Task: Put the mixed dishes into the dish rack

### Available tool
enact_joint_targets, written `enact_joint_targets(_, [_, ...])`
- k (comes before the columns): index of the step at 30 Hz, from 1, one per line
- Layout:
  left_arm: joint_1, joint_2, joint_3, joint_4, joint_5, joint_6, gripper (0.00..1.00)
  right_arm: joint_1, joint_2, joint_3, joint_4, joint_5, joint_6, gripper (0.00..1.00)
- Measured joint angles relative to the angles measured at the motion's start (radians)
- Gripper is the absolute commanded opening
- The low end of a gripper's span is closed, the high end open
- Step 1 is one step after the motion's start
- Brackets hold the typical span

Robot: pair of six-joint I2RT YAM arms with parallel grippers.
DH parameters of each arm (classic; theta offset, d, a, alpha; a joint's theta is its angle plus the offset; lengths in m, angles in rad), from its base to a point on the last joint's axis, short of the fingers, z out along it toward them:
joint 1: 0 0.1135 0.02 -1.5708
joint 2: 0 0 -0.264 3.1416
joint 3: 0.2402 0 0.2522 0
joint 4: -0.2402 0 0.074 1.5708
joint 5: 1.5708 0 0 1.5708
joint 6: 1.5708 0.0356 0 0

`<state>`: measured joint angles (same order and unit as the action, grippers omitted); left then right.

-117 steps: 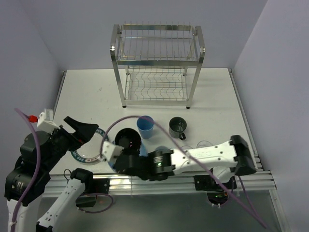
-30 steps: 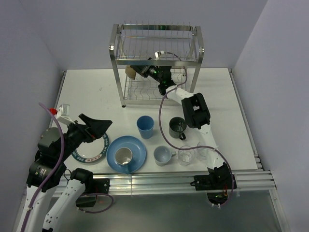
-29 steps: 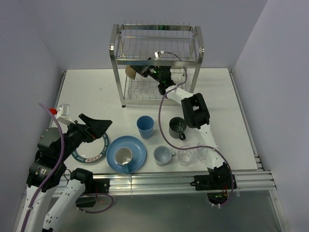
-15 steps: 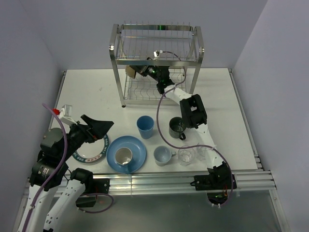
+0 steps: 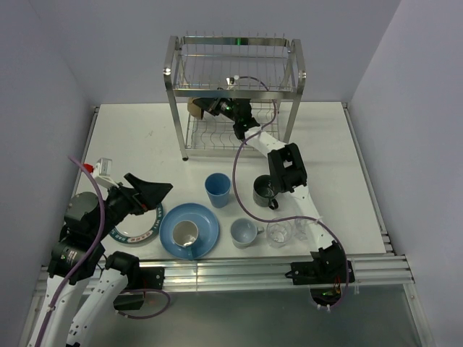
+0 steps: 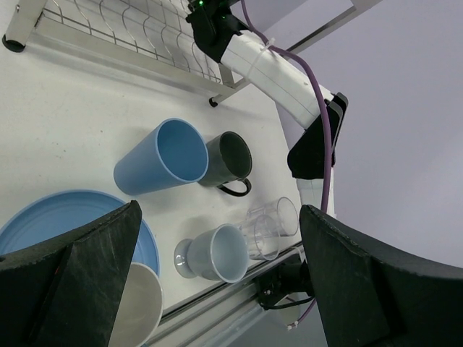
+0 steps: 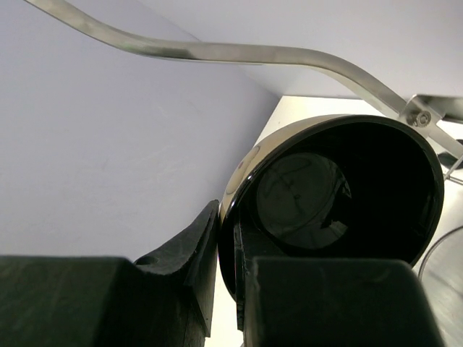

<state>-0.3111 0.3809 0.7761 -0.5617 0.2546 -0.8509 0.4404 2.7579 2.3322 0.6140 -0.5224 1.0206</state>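
1. The left gripper (image 5: 150,185) hangs with its jaws spread wide and nothing between them. The white plate with dark patterned rim (image 5: 129,230) lies directly beneath its fingers. The blue plate (image 5: 206,238), carrying the cream cup (image 5: 185,233), sits just to their right.
2. Further right of those fingers the blue tumbler (image 5: 217,189), pale blue mug (image 5: 244,233), dark mug (image 5: 265,190) and two clear glasses (image 5: 278,232) stand on the table, none racked yet.
3. The right gripper (image 7: 228,275) reaches into the dish rack (image 5: 235,90), below its upper tier. Its fingers are clenched on the rim of the black bowl (image 7: 340,195), one inside and one outside.
4. The bowl stands on edge just beyond the fingertips, mouth turned back toward the wrist.
5. The coming move likely turns on lowering that upright rim between the prongs below the fingers. The right arm is the nearer one, and the left is well apart from the rack.
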Motion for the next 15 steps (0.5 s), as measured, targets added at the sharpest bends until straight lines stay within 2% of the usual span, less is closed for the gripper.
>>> enact_joint_targets(15, [0.0, -0.006, -0.021, 0.027, 0.019, 0.0, 0.97, 0.0, 0.059, 0.08, -0.015, -0.03, 0.0, 0.0])
